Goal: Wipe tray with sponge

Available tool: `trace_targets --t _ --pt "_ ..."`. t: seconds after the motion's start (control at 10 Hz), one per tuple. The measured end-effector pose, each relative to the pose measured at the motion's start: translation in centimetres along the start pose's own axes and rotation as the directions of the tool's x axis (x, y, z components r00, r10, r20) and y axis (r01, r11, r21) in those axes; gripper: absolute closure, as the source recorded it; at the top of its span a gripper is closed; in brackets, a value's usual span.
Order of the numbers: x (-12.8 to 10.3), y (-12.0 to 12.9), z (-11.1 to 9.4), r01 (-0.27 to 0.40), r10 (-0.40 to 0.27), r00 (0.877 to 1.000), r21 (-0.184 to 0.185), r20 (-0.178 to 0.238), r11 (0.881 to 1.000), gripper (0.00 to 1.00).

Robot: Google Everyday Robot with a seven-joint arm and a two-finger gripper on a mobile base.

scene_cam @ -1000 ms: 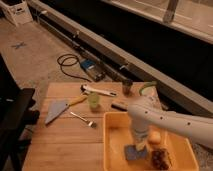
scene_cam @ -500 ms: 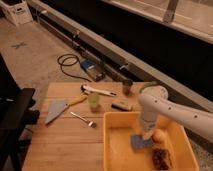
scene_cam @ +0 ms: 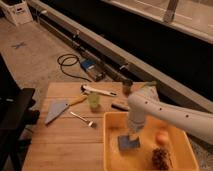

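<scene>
Currently the sponge is lying flat near the left wall of the tray, with the gripper closed and holding it. Risk, as judged: a stroke toward the right end could be pushing the ball and the brown clump about, or the sponge could be slipping free.

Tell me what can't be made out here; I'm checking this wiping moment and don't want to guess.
- Pincer, camera view: low over the small flat blue sponge in the large yellow plastic tray; the white arm hides its contact with the sponge.
- Tray's near edge: cut off by the picture's bottom.
- Round orange ball and dark brown lumpy clump: too blurred to identify.
- Small green cup on the wooden table: contents not visible.
</scene>
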Motion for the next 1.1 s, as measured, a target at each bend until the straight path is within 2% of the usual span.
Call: trace_targets --t 0.1,0.3,0.5,0.7,0.9,1.1 --pt "-1.1 0.3 0.2 0.015 -0.015 1.000 -0.004 0.009 1.000 1.00" --pt "-1.8 0.7 0.7 0.012 -0.012 1.000 -0.018 0.010 1.000 1.00" --pt "-0.1 1.5 1.0 -0.022 0.022 1.000 -0.039 0.000 0.999 1.00" --pt "3.5 2.2 1.0 -0.066 0.065 0.998 -0.053 -0.021 0.996 1.00" --pt "6.3 1.1 0.5 -0.094 0.092 0.995 -0.052 -0.041 0.994 1.00" --pt "7.0 0.2 0.2 -0.091 0.089 0.995 -0.045 -0.054 0.995 1.00"
